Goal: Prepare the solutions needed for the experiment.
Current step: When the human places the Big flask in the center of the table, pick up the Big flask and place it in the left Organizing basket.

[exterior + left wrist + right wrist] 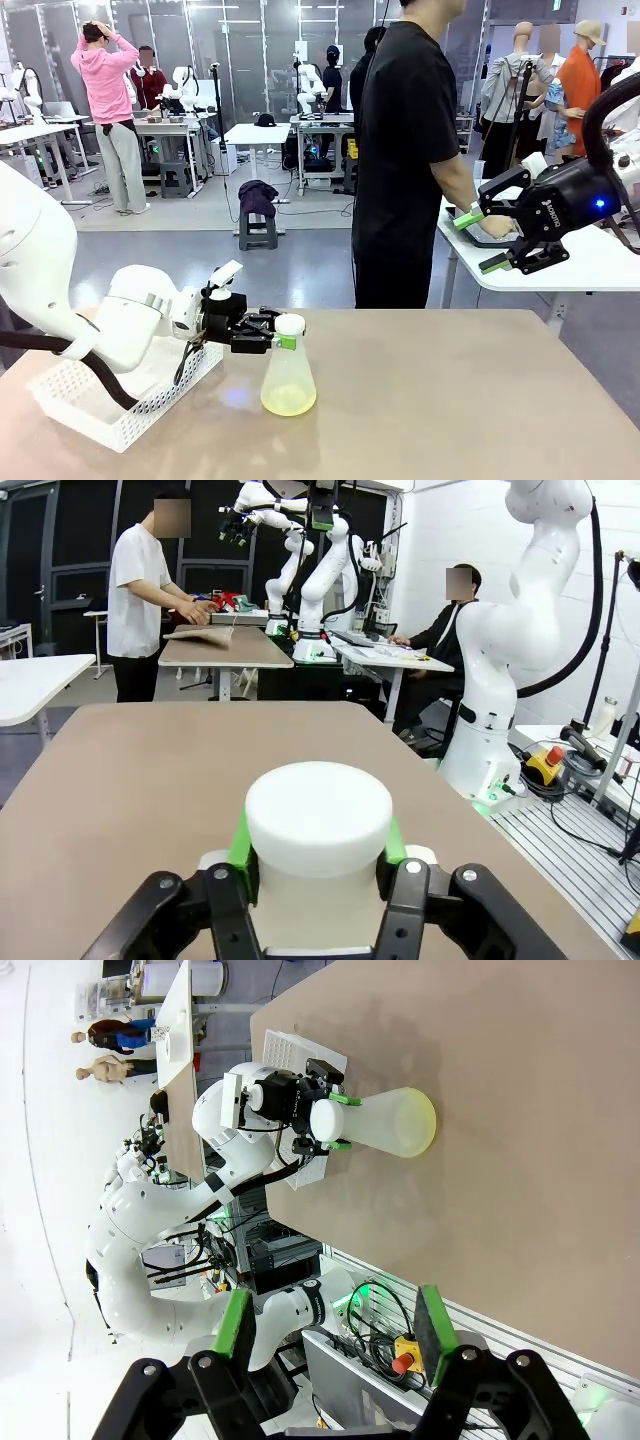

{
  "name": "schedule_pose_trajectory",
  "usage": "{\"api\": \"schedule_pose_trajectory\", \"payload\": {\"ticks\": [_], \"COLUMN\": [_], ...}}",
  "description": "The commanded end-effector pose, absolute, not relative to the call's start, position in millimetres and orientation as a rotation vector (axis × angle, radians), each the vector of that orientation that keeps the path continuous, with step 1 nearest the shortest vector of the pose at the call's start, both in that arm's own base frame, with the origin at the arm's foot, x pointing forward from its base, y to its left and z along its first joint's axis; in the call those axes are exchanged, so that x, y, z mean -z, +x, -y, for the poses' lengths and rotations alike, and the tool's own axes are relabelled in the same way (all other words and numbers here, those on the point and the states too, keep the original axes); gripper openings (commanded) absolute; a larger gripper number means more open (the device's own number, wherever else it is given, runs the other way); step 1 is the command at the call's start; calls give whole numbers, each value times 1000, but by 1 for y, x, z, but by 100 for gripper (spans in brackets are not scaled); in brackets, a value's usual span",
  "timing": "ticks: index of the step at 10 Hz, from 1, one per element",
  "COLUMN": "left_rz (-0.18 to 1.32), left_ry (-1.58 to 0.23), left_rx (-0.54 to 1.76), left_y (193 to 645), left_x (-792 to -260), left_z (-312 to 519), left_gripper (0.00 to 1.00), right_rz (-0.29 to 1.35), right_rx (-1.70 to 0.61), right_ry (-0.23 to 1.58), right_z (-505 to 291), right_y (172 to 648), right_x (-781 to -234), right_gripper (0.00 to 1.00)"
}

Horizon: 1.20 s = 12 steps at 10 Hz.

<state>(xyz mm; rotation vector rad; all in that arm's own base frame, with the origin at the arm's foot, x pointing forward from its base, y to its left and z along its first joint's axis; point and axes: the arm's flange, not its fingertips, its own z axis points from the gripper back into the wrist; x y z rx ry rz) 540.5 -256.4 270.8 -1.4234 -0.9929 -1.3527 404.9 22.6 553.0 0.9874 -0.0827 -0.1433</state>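
Conical flask (288, 375), lower centre on desk (450, 400), holding pale yellow solutions (288, 402); left tool (284, 342) pinching its neck; right tool (482, 240) spread, upper right.

1. The room is evenly and brightly lit from overhead; the white walls look washed out.
2. A soft sheen and faint shadows are seen on the tan table (450, 400).
3. Straight lines are bent at the wrist views' edges.
4. Slight blur is seen on near fingers.

Left wrist view: flask (318, 825) body cut off by bottom edge; neck visible btw pads (240, 840).
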Motion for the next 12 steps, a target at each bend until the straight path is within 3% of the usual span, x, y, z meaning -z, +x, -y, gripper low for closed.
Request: {"api": "schedule_pose_trajectory", "payload": {"ticks": [1, 2, 3, 4, 5, 6, 12], "left_rz": [973, 969, 963, 963, 960, 968, 1029], "left_ry": [-1413, -1414, -1406, -1400, -1399, -1421, -1486], "left_rx": [1319, 1320, 1323, 1327, 1335, 1344, 1347], "left_y": [543, 542, 543, 542, 540, 538, 535], "left_x": [-271, -271, -271, -272, -274, -279, -348], "left_z": [260, 261, 262, 261, 261, 259, 239], "left_gripper": [41, 23, 28, 9, 14, 0, 0], "right_rz": [94, 94, 94, 94, 94, 94, 94], "right_rx": [145, 145, 145, 145, 145, 145, 145], "right_ry": [993, 993, 993, 993, 993, 993, 993], "right_z": [-25, -25, -25, -25, -25, -25, -25], "right_y": [407, 407, 407, 407, 407, 407, 407], "right_x": [-554, -554, -554, -554, -554, -554, -554], "right_gripper": [81, 81, 81, 81, 81, 81, 81]}}
